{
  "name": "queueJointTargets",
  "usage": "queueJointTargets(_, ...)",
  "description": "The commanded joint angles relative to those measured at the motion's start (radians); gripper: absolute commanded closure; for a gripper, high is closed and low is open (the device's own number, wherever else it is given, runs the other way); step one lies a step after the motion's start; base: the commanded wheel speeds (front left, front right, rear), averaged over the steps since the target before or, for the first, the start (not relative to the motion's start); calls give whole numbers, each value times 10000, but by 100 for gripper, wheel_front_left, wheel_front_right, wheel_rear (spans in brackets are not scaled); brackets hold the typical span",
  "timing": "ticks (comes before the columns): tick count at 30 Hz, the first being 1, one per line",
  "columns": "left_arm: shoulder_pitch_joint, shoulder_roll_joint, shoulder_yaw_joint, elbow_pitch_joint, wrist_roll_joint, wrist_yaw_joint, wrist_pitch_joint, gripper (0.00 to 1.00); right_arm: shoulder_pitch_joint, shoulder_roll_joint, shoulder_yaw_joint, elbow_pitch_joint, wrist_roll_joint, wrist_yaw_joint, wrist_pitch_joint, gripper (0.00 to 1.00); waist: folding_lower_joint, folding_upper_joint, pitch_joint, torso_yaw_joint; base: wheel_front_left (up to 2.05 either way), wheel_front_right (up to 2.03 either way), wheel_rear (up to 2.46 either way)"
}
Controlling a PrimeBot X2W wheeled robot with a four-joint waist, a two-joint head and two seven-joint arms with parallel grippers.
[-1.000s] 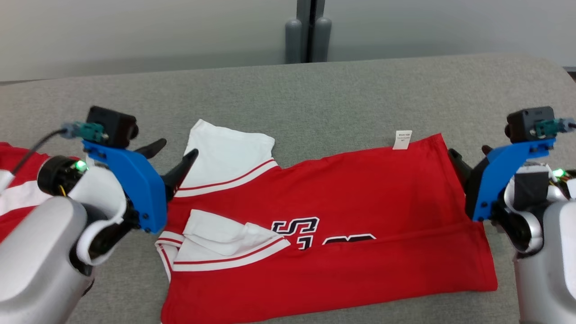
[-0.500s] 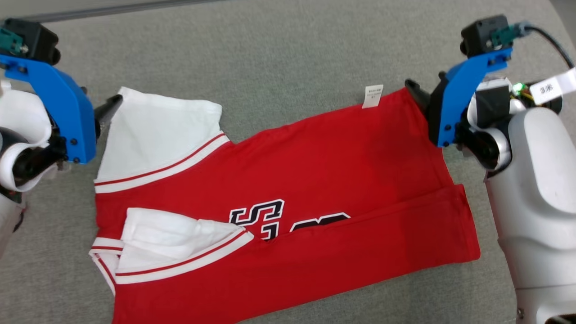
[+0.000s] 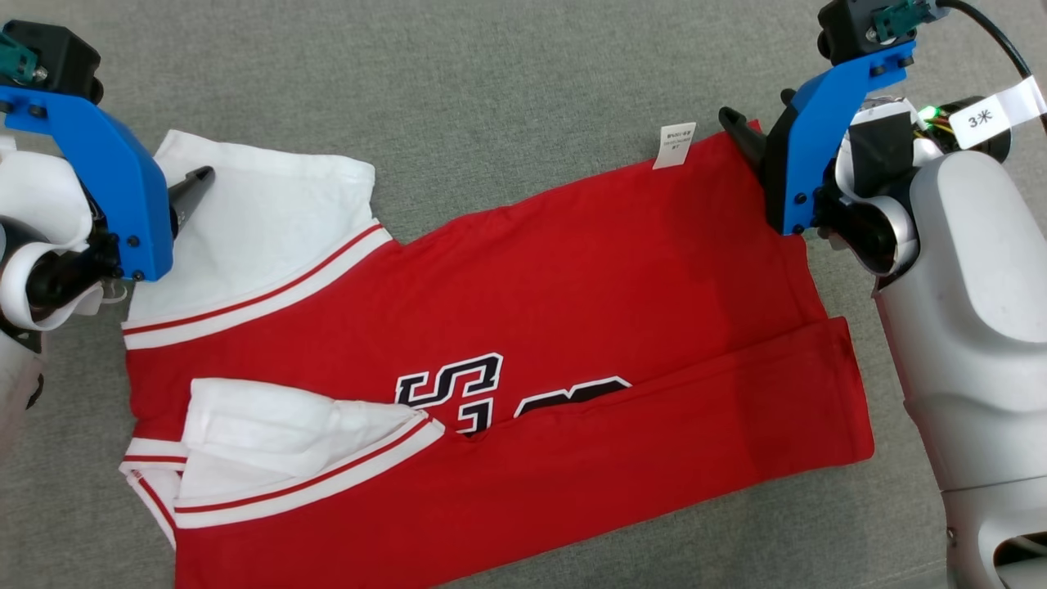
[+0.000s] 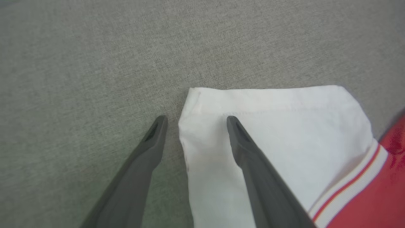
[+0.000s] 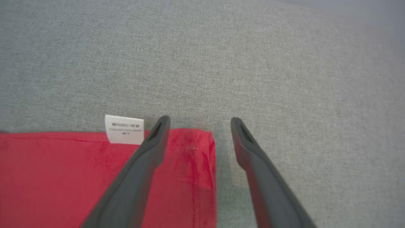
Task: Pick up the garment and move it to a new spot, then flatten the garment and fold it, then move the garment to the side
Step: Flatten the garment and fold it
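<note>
On the grey desk [image 3: 523, 74], a red shirt [image 3: 572, 286], surely soft and light, lies flat, near edge folded over. Both tools gape empty: the left tool [image 4: 194, 118] straddles the white sleeve [image 4: 284, 133], the right tool [image 5: 199, 118] the red hem corner [image 5: 196, 142], the 2 likeliest grip points.

Setting reads as a robotics lab bench: plain grey fabric-covered work surface [image 3: 523, 90], blue camera brackets [image 3: 114, 196] bolted to both wrists, exposed cable [image 3: 1002, 41] carrying a paper tag [image 3: 994, 114], green status light [image 3: 927, 112] on the right wrist.
</note>
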Motion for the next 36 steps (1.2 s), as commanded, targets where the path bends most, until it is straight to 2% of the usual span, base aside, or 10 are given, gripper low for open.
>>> queueJointTargets(1,-99,48,-88,9,109,101,91,0,-243,-96,86,15,90,1,29,0,1,-1,92,-29,0,0,0)
queueJointTargets(3,-99,153,-72,-15,253,293,16,0,-297,-129,172,-29,152,1,50,0,1,-1,228,-90,0,0,0)
queueJointTargets(4,-87,228,-89,-25,350,337,-57,16,-319,-143,212,-43,184,1,21,0,1,-1,288,-122,0,0,0)
queueJointTargets(6,-135,382,-111,-32,595,460,-231,88,-392,-171,283,-71,214,1,-22,0,1,-1,411,-172,0,0,0)
queueJointTargets(7,-136,426,-116,-38,645,477,-281,100,-438,-173,327,-92,275,1,-16,0,1,-1,486,-193,0,0,0)
queueJointTargets(17,120,132,-290,-137,486,345,-305,100,-233,-617,720,-235,175,1,614,0,1,-1,652,30,0,0,0)
queueJointTargets(21,159,-8,-327,-219,461,243,-466,100,323,-956,899,-753,-130,1,1014,0,1,-1,624,180,0,0,0)
queueJointTargets(28,142,-271,-490,-337,527,163,-645,100,1267,-1208,703,-2220,-941,1,286,0,1,-1,749,425,0,0,0)
queueJointTargets(32,128,-365,-561,-243,505,86,-765,100,2064,-934,223,-3283,-1424,1,-450,0,1,-1,769,511,0,0,0)
queueJointTargets(36,113,-329,-562,-118,482,43,-806,100,2606,-781,-59,-3827,-1650,1,-338,0,1,-1,789,501,0,0,0)
